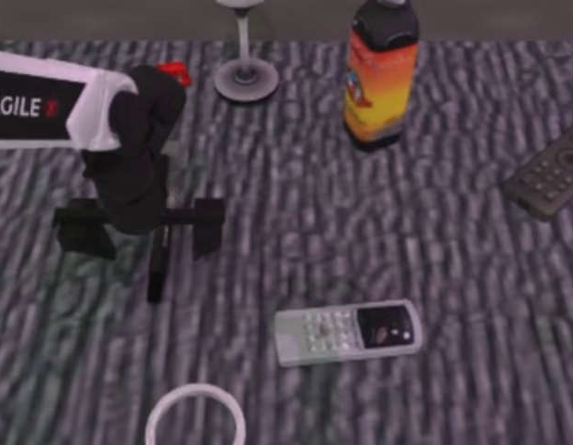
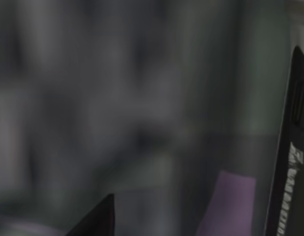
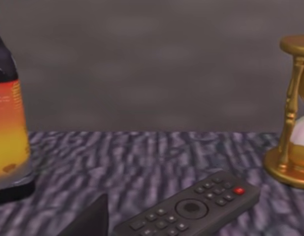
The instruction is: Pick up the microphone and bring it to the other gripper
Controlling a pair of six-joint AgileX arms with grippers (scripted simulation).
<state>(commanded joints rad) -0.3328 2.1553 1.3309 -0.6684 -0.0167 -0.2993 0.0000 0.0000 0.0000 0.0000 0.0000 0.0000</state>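
Note:
The microphone (image 1: 157, 271) lies on the grey patterned cloth at the left of the table; only its slim black handle shows, and its head is hidden under my left wrist. My left gripper (image 1: 146, 232) hangs right over it, open wide, one finger (image 1: 82, 230) on each side of the handle and apart from it. The left wrist view is dim and blurred, showing one fingertip (image 2: 99, 220) and a dark upright strip at the edge. My right arm is outside the top view; one finger (image 3: 93, 219) shows low over the table, with nothing held.
A silver keypad phone (image 1: 347, 334) lies at centre front. The dark remote (image 1: 551, 171) sits at the right edge. A wine glass (image 1: 245, 79) and an orange bottle (image 1: 381, 74) stand at the back. A white ring (image 1: 196, 419) sits at the front. A gold hourglass (image 3: 294, 128) stands beyond the remote.

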